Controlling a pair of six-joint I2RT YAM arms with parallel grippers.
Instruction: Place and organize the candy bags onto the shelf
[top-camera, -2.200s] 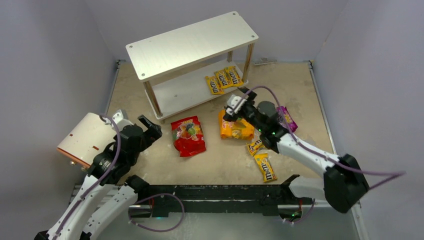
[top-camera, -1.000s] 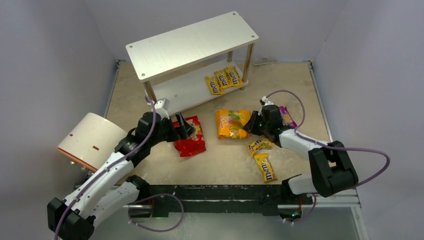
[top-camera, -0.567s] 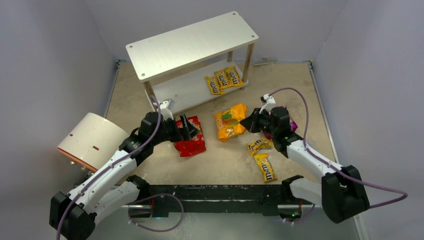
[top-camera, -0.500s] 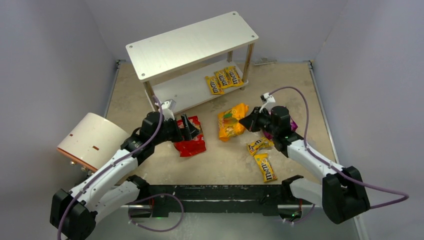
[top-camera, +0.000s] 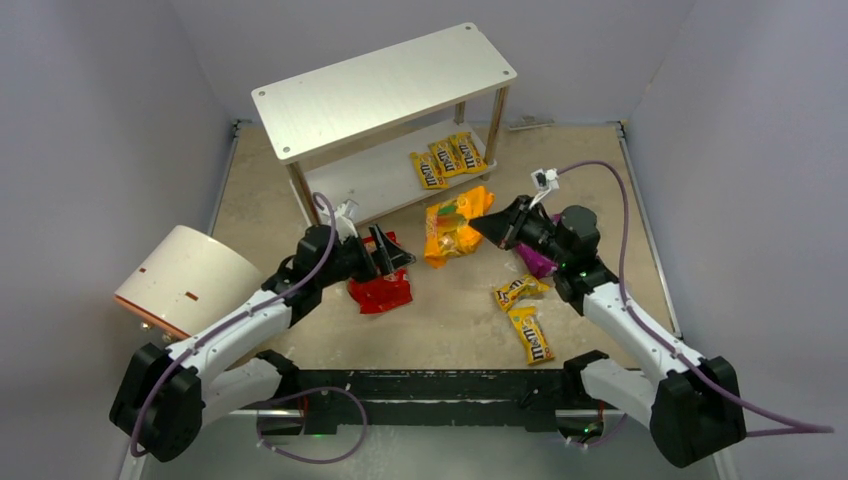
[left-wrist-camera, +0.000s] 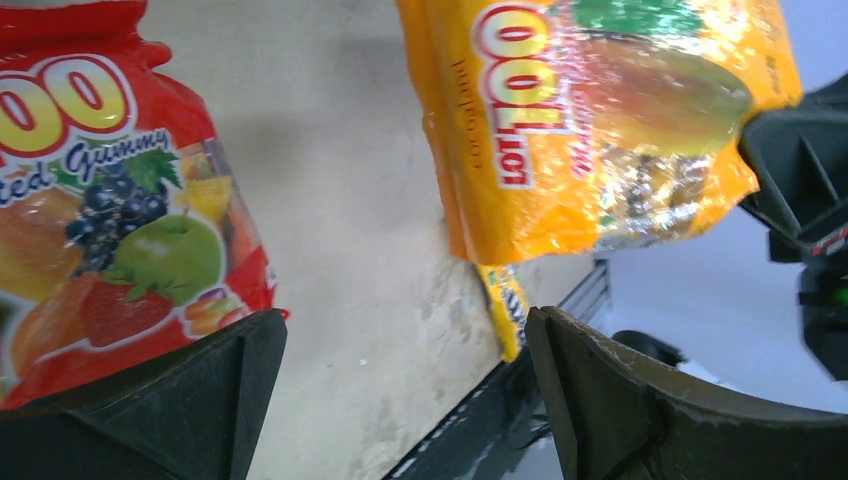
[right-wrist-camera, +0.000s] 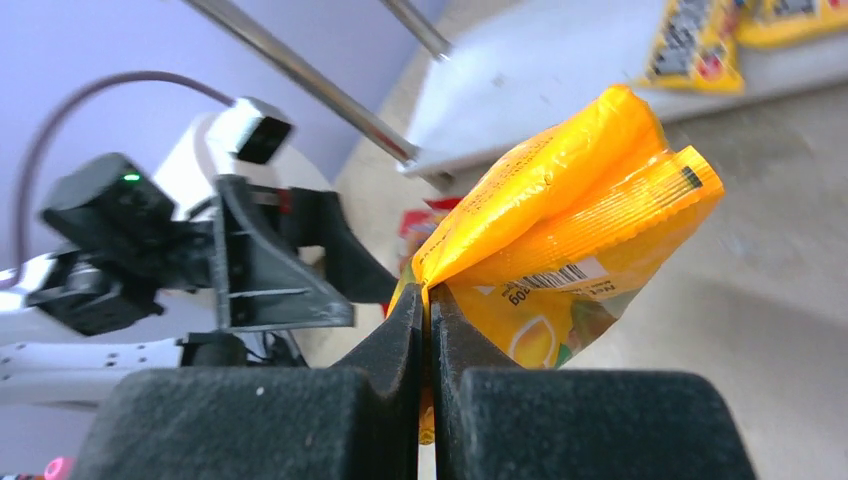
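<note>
My right gripper (top-camera: 492, 227) (right-wrist-camera: 427, 310) is shut on one edge of the large orange-yellow candy bag (top-camera: 450, 230) (right-wrist-camera: 570, 240), which hangs tilted off the table in front of the shelf (top-camera: 385, 90). My left gripper (top-camera: 387, 258) (left-wrist-camera: 405, 390) is open, with bare table between its fingers, over the top of the large red candy bag (top-camera: 381, 288) (left-wrist-camera: 100, 220). The purple bag (top-camera: 537, 262) lies partly hidden under my right arm. Three M&M's packets (top-camera: 447, 160) sit on the shelf's lower board (top-camera: 370, 185). Two more M&M's packets (top-camera: 518, 292) lie on the table.
A cream-white cylinder with orange trim (top-camera: 180, 280) lies at the left beside my left arm. Grey walls close in the table on three sides. The shelf's front wooden posts (top-camera: 304, 200) stand close to both bags.
My right gripper has shut on the orange-yellow bag and lifted it up. My left arm has slid slightly right over the red bag, still open.
</note>
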